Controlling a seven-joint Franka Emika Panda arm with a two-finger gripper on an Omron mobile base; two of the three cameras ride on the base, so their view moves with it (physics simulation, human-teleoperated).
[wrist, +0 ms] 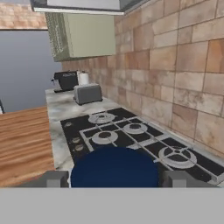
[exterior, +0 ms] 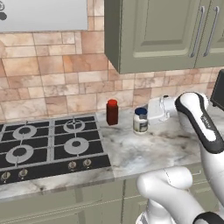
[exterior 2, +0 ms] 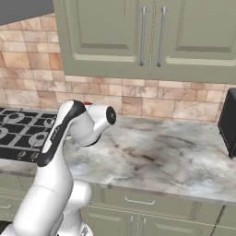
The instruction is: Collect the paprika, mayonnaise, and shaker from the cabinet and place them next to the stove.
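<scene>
Your white arm reaches across the marbled grey stone counter [exterior: 144, 151] with its two-finger gripper [wrist: 114, 178] at the short white mayonnaise jar with the dark blue lid [exterior: 140, 120]. In the hand view that blue lid [wrist: 114, 168] sits right between the two grey fingertips [wrist: 52, 178], one on each side of it, but you cannot tell whether the jaws press on the jar or stand just clear of it. The jar is upright, just right of the flat black gas cooktop with silver burners [exterior: 48, 146]. The tall dark red paprika bottle with the red cap [exterior: 112, 112] stands upright close behind and to the left of the jar, near the tan brick-tile wall [exterior: 52, 74], beside the cooktop's back corner. Above, the olive grey-green wall cabinet with silver bar handles [exterior: 157, 35] has its doors closed.
</scene>
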